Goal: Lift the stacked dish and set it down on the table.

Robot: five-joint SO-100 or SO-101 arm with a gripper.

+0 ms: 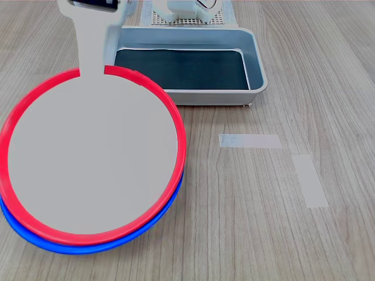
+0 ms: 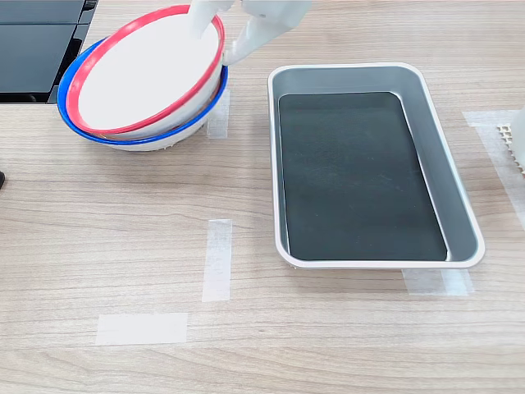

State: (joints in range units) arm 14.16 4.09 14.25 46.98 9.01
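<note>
The stacked dish, red-rimmed with a flat pale grey centre, lies on top of a blue-rimmed plate on the table. It sits shifted and a little tilted, so the blue rim shows along one side. My gripper straddles the dish's far rim in the first exterior view. One white finger lies over the inside and the other finger stands outside, still open around the rim.
A grey rectangular tray with a dark bottom stands beside the plates. Pale tape strips mark the bare wood. A black object lies at the second exterior view's top left. The arm's base is behind the tray.
</note>
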